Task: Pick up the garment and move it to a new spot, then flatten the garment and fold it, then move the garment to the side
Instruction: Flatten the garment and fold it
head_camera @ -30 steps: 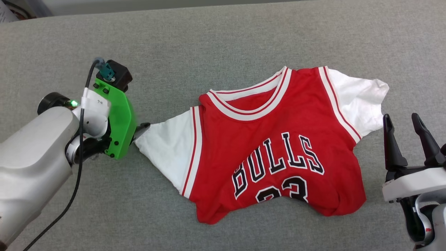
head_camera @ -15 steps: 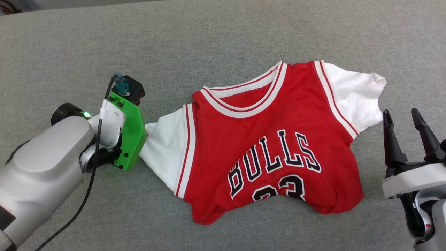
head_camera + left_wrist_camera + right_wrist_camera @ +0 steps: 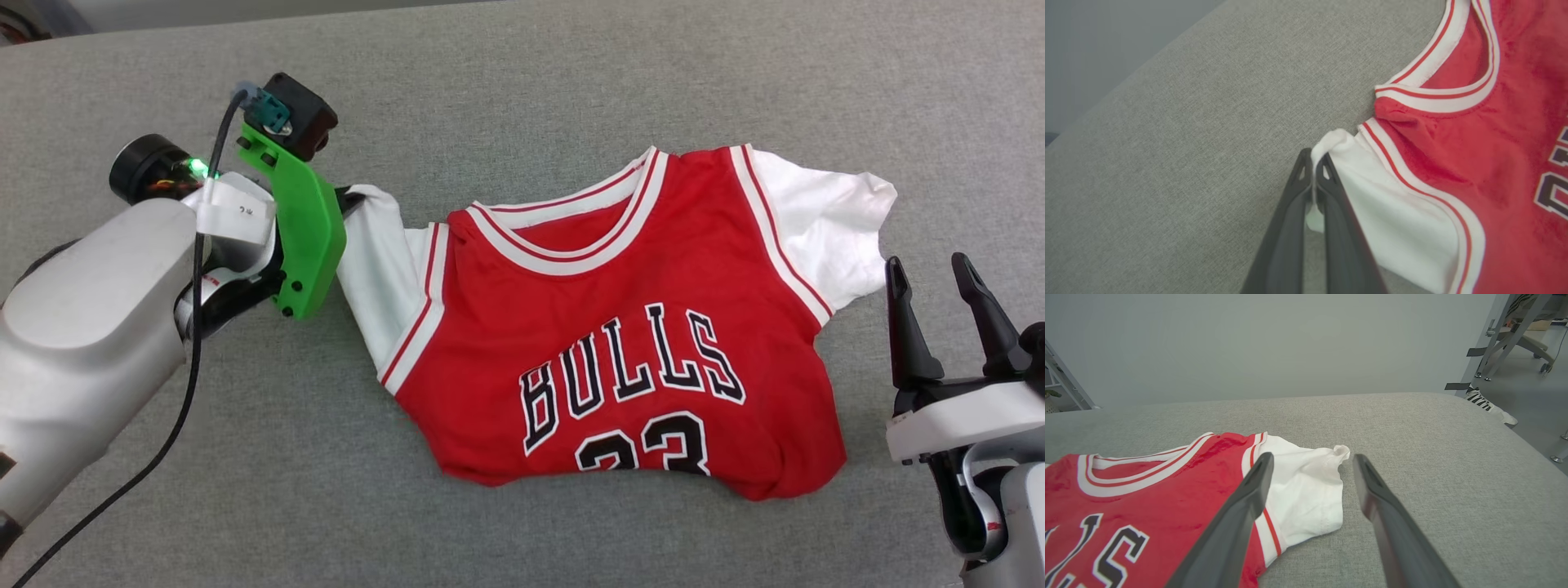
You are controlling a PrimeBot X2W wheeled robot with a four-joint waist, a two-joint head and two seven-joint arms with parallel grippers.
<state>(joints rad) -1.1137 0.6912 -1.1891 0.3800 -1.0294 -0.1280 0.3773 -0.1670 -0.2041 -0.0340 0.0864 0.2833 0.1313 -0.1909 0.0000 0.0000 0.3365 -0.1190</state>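
One garment (image 3: 637, 327) lay front-up on the grey counter (image 3: 571, 82), and I had two hands. My left hand (image 3: 1314, 171) was clamped on its white sleeve (image 3: 1392, 212); my right hand (image 3: 928, 261) gaped empty beside the other sleeve (image 3: 1306, 498). I judged this the pick-up step: next, lift and carry without slipping.

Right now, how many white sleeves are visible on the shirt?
2. Left sleeve: edge pinched in the shut left gripper. Right sleeve: lying on the gray surface by the open right gripper, untouched. None hidden.
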